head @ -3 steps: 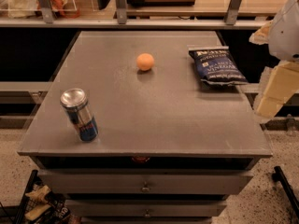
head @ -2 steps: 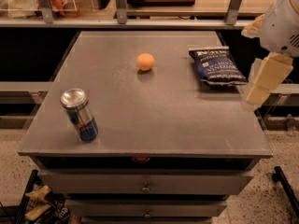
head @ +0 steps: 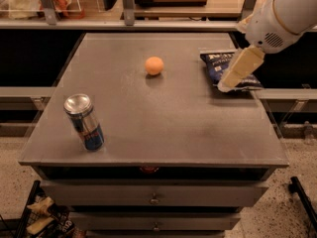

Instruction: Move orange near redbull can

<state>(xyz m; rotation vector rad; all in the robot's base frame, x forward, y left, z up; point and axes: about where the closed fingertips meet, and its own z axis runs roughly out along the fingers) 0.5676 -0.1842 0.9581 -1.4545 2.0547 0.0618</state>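
The orange [head: 154,65] lies on the grey table top [head: 188,128], toward the back middle. The redbull can [head: 84,122], blue and silver with a shiny top, stands upright near the front left corner, well apart from the orange. My gripper [head: 232,77] hangs from the white arm at the upper right. It points down and left over the chip bag, to the right of the orange, and holds nothing that I can see.
A dark blue chip bag [head: 214,63] lies at the back right of the table, partly covered by the gripper. Shelving with bags stands behind the table [head: 64,4]. Drawers sit below the front edge [head: 154,198].
The arm has swung left from beyond the table's right edge to over the chip bag. The orange, the can and the bag have not moved.
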